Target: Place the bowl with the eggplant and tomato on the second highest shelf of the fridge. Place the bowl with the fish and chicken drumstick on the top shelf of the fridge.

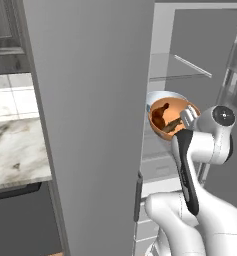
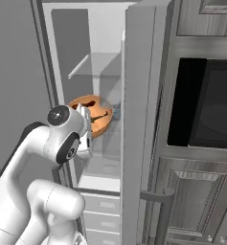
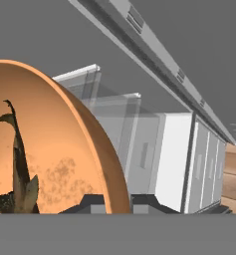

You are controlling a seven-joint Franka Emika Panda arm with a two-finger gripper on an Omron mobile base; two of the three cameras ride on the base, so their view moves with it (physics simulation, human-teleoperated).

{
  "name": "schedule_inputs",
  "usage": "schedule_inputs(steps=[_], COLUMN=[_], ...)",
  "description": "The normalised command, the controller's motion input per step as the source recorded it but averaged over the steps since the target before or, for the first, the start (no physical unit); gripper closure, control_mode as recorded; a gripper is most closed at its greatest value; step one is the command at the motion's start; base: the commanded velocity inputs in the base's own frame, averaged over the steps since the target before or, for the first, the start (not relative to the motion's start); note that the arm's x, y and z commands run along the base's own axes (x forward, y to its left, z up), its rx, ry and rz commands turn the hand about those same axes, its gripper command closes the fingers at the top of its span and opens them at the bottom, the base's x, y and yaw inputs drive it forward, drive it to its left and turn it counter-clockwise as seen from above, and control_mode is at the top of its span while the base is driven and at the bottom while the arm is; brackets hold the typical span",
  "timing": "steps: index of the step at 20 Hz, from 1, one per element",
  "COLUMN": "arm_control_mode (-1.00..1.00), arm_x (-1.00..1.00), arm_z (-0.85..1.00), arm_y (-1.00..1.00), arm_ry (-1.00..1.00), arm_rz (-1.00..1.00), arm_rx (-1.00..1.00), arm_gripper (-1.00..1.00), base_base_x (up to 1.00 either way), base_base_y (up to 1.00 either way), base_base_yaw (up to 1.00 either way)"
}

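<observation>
Grey fridge door [image 1: 90,125] stands open, wide flat panel filling the left base view's middle. Marble surface [image 1: 15,150] to its left, white tiled wall [image 1: 12,100] behind it, dark cabinet front [image 1: 20,220] below. On the fridge's other side: dark wood cabinetry [image 2: 201,191] with a black built-in oven window [image 2: 206,103]. White drawers [image 2: 103,215] low inside the fridge. Flat, even light.

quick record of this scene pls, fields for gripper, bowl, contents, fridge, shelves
gripper: gripper shut on the orange-brown bowl's rim, holding it tilted
bowl: orange-brown bowl held up at the fridge opening, on no shelf yet
contents: fish and a reddish-brown drumstick inside
fridge: fridge door open
shelves: glass shelf above the bowl
</observation>
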Motion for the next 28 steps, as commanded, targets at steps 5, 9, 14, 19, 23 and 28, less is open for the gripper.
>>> schedule_inputs(steps=[5,9,14,19,23,28], arm_control_mode=[1.00,-1.00,-1.00,-1.00,-1.00,-1.00], arm_x=[0.00,0.07,-0.04,0.04,0.32,0.72], arm_z=[0.00,0.07,0.65,0.87,0.98,0.92], arm_y=[0.00,0.01,0.04,0.26,0.18,-0.02], arm_ry=[0.00,0.00,-0.15,-0.16,-0.09,-0.01], arm_rz=[0.00,0.00,0.00,0.00,0.01,0.01], arm_rx=[0.00,-0.01,-0.08,-0.13,-0.02,0.00], arm_gripper=[1.00,1.00,1.00,1.00,1.00,1.00], base_base_x=[0.16,0.27,0.00,0.00,0.00,0.00], base_base_y=[-0.53,-0.10,0.00,0.00,0.00,0.00], base_base_yaw=[0.03,0.00,0.00,0.00,0.00,0.00])
